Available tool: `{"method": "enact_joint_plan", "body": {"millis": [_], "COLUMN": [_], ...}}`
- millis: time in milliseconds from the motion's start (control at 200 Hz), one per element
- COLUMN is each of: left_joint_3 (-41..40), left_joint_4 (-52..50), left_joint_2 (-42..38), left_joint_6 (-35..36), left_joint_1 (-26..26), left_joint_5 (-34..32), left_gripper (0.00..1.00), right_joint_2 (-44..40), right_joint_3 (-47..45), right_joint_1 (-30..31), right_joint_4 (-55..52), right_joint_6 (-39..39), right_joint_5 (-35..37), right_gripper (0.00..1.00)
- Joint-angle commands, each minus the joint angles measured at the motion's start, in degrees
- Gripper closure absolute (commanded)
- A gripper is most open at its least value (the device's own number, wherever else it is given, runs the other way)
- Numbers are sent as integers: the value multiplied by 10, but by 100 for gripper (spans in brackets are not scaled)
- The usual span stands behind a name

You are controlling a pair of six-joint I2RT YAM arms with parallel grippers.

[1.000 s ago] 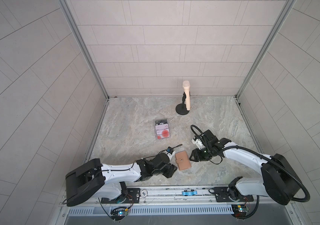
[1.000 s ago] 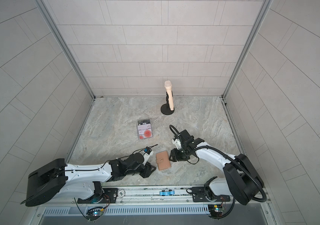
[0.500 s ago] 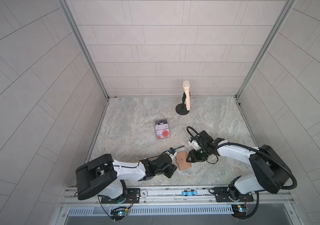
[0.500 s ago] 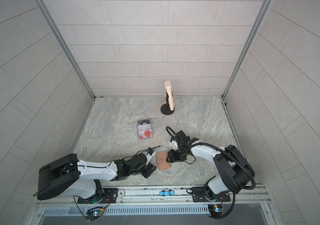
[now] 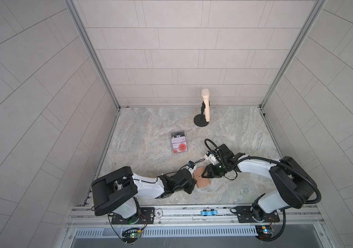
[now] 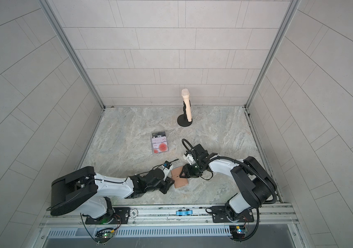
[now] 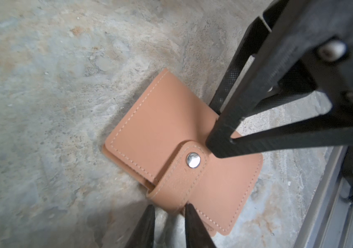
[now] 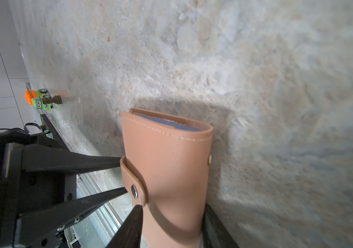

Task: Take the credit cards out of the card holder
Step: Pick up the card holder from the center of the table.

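Note:
The card holder lies closed near the floor's front, tan leather with its snap tab fastened. Blue-grey sleeve edges show at its open end, and anything inside is hidden. My left gripper stands narrowly open, its fingertips at either edge of the tab's fold. My right gripper is shut on the holder's opposite side, one finger on the cover and one behind it. Credit cards (a dark "Vip", a pale pink, a white with red circles) show in a clear plastic box further back.
A pale microphone on a black round stand stands at the back. The metal base rail with a blue clip runs along the front. A green and orange toy car sits by the floor's edge.
My right gripper has moved left onto the card holder and closed a little. The left jaws have narrowed at the tab. The holder has stayed in place.

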Motion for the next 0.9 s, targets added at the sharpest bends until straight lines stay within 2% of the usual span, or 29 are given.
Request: {"method": "enact_joint_plan", "body": {"millis": [0, 375, 891], "left_joint_3": [11, 12, 13], "left_joint_4": [0, 4, 11], "left_joint_2": [6, 19, 22], "left_joint_6": [-1, -3, -12], "left_joint_1": [-3, -3, -3], "left_joint_5": [-2, -1, -22], "left_gripper": [71, 74, 74], "right_joint_2": [7, -19, -48], "right_joint_3": [-25, -43, -48], "right_joint_1": [0, -17, -28], "right_joint_4": [49, 101, 104], "right_joint_6": [24, 44, 50], "right_joint_5": [-39, -114, -109], "right_gripper": [53, 58, 67]}}
